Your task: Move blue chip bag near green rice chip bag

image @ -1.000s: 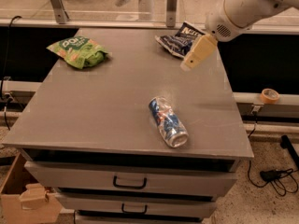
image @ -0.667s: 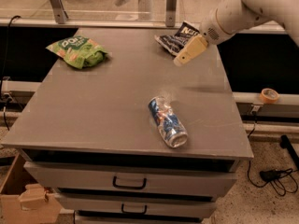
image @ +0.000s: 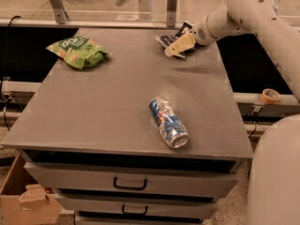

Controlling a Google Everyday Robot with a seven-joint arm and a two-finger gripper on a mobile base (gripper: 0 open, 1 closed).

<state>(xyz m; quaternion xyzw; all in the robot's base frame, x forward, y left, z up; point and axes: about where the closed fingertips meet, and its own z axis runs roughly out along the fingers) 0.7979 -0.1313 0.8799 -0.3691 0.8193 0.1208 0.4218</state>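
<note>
Gripper: gripper (image: 172,51) at the far right corner of the table top (image: 93,107), low over the blue chip bag (image: 162,40), pointing down and left.
Grip state: cannot tell; it seems to rest against the bag, but the contact is hidden.
Arm: white arm (image: 243,8) comes in from the upper right, passing over the right edge.
Blue chip bag: lies flat at the back edge, right of centre, partly covered by the gripper.
Green rice chip bag: green rice chip bag (image: 78,52) at the far left, near the left edge, well apart from the blue one.
Can: crushed blue-and-silver drink can (image: 168,122) on its side, front right of centre, near the front edge.
Open room: bare grey surface runs between the two bags along the back; the middle and the front left are also bare.
Edges: top drops off on all four sides, no lip.
Count: two bags, one can, one gripper.
Below: two drawer handles (image: 130,184) on the front.
Off table: tape roll (image: 270,95) on the right ledge; cardboard box (image: 18,200) at lower left.
</note>
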